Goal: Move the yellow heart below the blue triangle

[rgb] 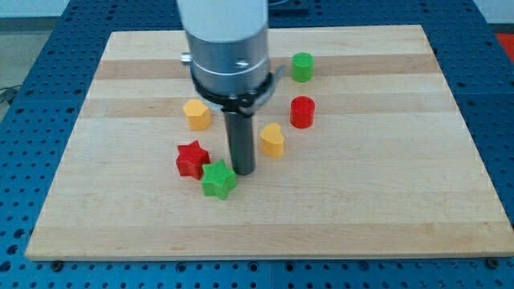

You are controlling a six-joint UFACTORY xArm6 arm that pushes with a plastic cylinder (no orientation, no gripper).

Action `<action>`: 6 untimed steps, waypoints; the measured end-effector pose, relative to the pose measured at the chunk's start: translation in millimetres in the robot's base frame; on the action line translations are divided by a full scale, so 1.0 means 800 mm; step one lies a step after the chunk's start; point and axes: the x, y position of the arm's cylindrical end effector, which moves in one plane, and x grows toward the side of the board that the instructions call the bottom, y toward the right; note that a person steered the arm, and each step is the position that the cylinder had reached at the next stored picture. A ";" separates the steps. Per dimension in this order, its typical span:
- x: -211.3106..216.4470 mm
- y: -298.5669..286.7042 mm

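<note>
The yellow heart (272, 140) lies near the middle of the wooden board (385, 201). My tip (243, 171) stands just to the heart's lower left, with a small gap between them. It is next to the upper right of a green star (218, 179). No blue triangle shows in the view; the arm's body covers part of the board's top middle.
A red star (192, 158) lies left of the green star. A yellow hexagon (197, 115) is at the upper left of the tip. A red cylinder (302, 111) and a green cylinder (302, 67) stand to the upper right of the heart.
</note>
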 end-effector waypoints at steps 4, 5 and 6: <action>0.017 0.095; -0.025 0.091; -0.055 0.079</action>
